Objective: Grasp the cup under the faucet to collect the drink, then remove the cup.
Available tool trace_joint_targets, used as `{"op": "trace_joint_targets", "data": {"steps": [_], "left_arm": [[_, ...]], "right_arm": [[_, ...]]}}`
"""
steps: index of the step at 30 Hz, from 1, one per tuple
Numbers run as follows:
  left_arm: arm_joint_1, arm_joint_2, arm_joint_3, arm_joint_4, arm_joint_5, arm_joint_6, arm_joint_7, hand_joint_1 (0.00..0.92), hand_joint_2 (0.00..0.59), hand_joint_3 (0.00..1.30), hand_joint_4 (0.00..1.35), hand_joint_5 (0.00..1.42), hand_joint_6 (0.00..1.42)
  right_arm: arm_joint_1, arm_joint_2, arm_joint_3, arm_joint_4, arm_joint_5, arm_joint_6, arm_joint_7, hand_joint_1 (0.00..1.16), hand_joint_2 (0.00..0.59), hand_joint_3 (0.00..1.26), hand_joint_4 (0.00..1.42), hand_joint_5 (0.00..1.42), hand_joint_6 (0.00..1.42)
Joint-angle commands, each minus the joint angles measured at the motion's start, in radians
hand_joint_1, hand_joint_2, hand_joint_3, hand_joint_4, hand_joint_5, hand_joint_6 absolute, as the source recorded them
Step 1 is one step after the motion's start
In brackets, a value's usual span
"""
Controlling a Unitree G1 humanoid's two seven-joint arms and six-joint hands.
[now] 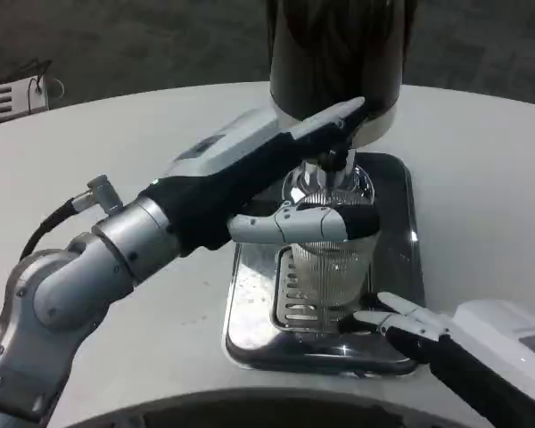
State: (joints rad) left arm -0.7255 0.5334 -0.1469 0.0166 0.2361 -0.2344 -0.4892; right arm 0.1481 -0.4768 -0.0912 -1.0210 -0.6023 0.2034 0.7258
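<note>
A clear ribbed cup (326, 270) stands upright on the grille of a shiny metal drip tray (250, 299), right below the faucet (333, 161) of a dark drink dispenser (339, 53). My left hand (267, 169) reaches in from the left. Its thumb stretches across in front of the cup near the rim, and an upper finger (339, 114) lies against the dispenser base above the faucet. I cannot tell whether any drink is in the cup. My right hand (408, 325) lies at the tray's front right corner with its fingers spread and nothing in them.
The round white table (116, 152) stretches left and right of the tray. The dark edge of my own body curves just below the tray. A small white object (13, 96) sits at the far left edge. The dispenser body rises directly behind the cup.
</note>
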Motion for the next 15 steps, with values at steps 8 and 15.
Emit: {"op": "trace_joint_targets", "data": {"steps": [8, 15], "left_arm": [[-0.014, 0.027, -0.068, 0.008, 0.097, -0.029, -0.030, 0.000, 0.067, 0.06, 0.00, 0.13, 0.19], [-0.031, 0.030, -0.078, 0.024, 0.117, -0.037, -0.034, 0.000, 0.067, 0.06, 0.00, 0.13, 0.19]], "right_arm": [[-0.042, 0.026, -0.016, 0.072, 0.098, 0.148, -0.014, 0.53, 0.480, 0.17, 0.05, 0.16, 0.15], [-0.088, 0.118, -0.072, 0.169, 0.247, 0.247, -0.124, 0.56, 0.352, 0.07, 0.04, 0.16, 0.14]]}}
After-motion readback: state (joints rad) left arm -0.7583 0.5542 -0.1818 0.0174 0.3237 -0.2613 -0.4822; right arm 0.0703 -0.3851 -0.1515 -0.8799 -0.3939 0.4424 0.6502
